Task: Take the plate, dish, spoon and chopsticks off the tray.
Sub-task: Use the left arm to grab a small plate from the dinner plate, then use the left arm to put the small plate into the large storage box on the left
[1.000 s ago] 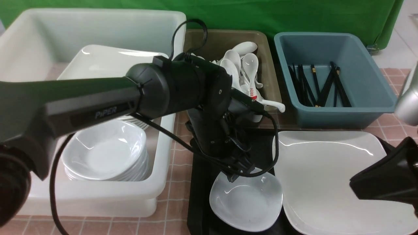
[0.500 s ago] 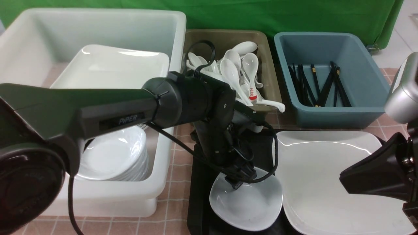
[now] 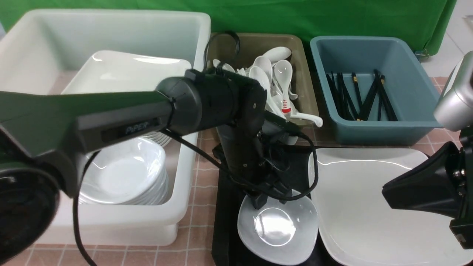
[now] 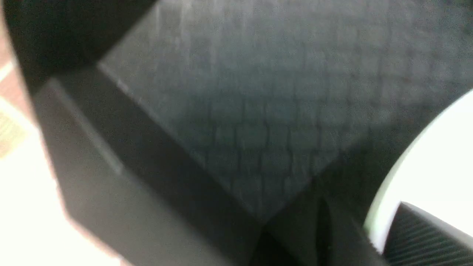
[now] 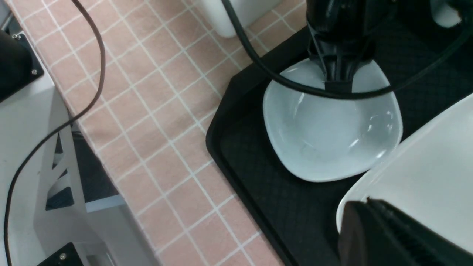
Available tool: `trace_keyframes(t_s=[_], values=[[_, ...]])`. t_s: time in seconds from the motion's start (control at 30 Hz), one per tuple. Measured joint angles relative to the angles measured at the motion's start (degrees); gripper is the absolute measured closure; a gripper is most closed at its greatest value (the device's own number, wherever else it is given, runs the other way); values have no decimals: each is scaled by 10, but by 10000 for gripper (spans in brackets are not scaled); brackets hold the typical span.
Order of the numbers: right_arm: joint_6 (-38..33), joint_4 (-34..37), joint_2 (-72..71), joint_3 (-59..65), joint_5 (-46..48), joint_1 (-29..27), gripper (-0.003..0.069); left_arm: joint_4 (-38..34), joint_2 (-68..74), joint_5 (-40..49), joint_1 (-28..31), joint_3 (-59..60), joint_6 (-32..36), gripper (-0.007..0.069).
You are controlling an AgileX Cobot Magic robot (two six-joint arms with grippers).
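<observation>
The small greyish-white dish [image 3: 281, 229] sits on the left part of the black tray [image 3: 225, 207], tipped up at its far edge. My left gripper [image 3: 268, 201] is closing on that far rim; in the left wrist view the dish [image 4: 436, 155] has its rim between the two fingers [image 4: 417, 236]. The large white plate [image 3: 369, 207] fills the tray's right side. My right gripper [image 3: 384, 192] hovers over the plate's right part, shut and empty, its closed tips [image 5: 356, 207] above the plate [image 5: 425, 177]. No spoon or chopsticks show on the tray.
A white tub [image 3: 111, 33] on the left holds a square plate and a stack of dishes [image 3: 118, 173]. Behind the tray, an olive bin [image 3: 306, 85] holds several white spoons, and a blue-grey bin [image 3: 414, 85] holds several black chopsticks. The left arm's cable [image 5: 266, 70] hangs over the dish.
My left gripper went from open to nearly shut on the dish's far rim, and that edge has tipped up. The right arm slid in a little from the right.
</observation>
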Motion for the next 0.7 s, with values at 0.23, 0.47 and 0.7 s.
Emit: trace_keyframes(t_s=[0.23,0.47,0.7], values=[[1,20,-1,-10,-6,0,628,13,-97,11,0,-17,0,611],[1,45,11,-76,-8,29,629,-14,-214,24,74,-17,0,611],[15,33,92,-160,-8,136,629,-50,-333,53,304,29,32,612]])
